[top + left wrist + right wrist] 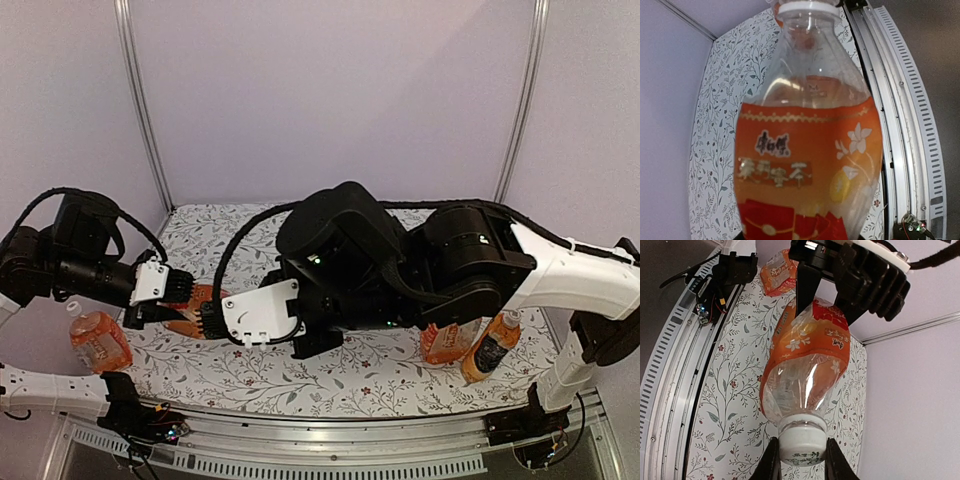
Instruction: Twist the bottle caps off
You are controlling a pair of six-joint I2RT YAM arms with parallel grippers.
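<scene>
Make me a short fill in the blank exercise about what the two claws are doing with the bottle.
The right claw is shut on the clear plastic bottle's small white round plastic ___.
The bottle's other end is gripped by the ___.
That bottle's label is mostly ___.
Missing words: cap; left claw; orange.

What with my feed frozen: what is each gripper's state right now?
Left gripper: shut on the bottle.
Right gripper: shut on the bottle cap.

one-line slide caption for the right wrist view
Right gripper shut on the white cap of an orange-labelled bottle whose body the left gripper clamps.
</scene>
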